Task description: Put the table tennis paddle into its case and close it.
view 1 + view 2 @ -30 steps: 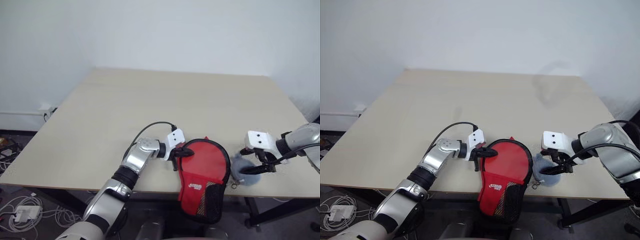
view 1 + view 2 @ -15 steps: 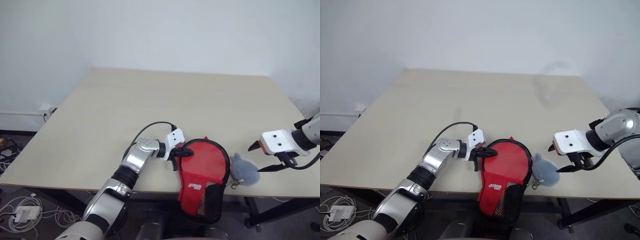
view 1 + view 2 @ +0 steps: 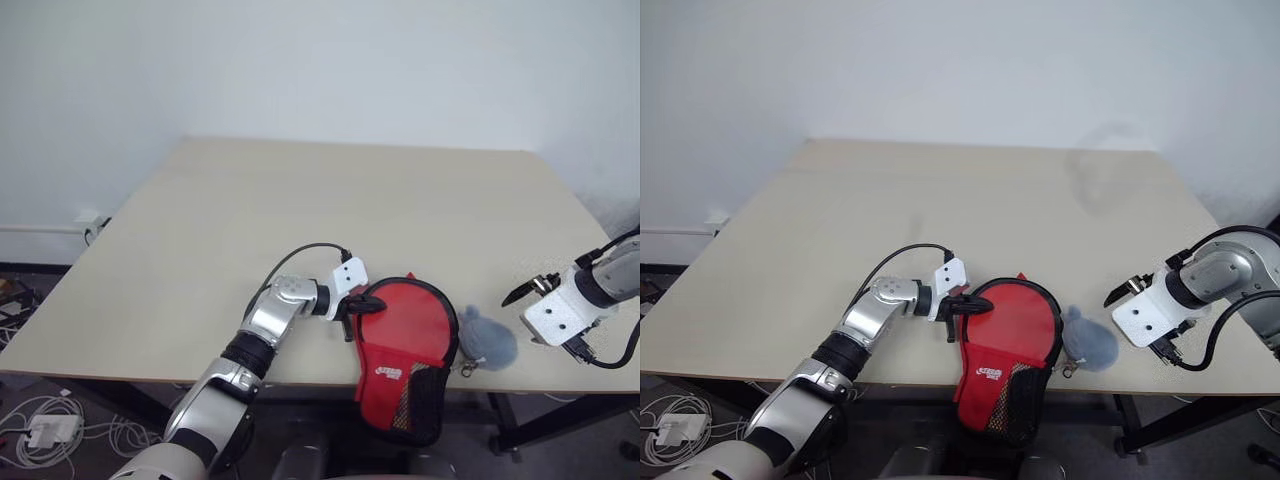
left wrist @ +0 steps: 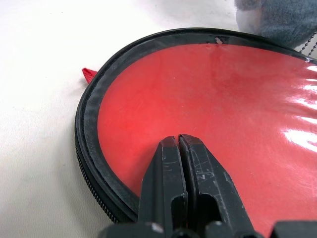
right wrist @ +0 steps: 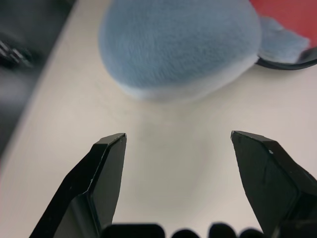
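The table tennis paddle (image 3: 405, 322) lies inside its case (image 3: 420, 398), its red face showing through the see-through side. The case rests at the table's front edge, and its narrow end hangs over the edge. The handle is hidden. My left gripper (image 3: 352, 306) is shut, with its tips resting on the case's left side just inside the black zip rim (image 4: 91, 144). Nothing is between its fingers (image 4: 171, 158). My right gripper (image 3: 530, 290) stands open to the right of the case, tilted down over bare table, holding nothing.
A small grey-blue round lump (image 3: 487, 338) lies on the table (image 3: 300, 200) between the case and my right gripper, touching the case's right rim. A small red tab (image 4: 88, 74) sticks out at the case's rim. The table's front edge is close to both hands.
My right gripper has drawn away to the right from the grey lump, which it stood around a second ago, and has rolled to point down. The lump stays on the table. The left gripper has not moved.
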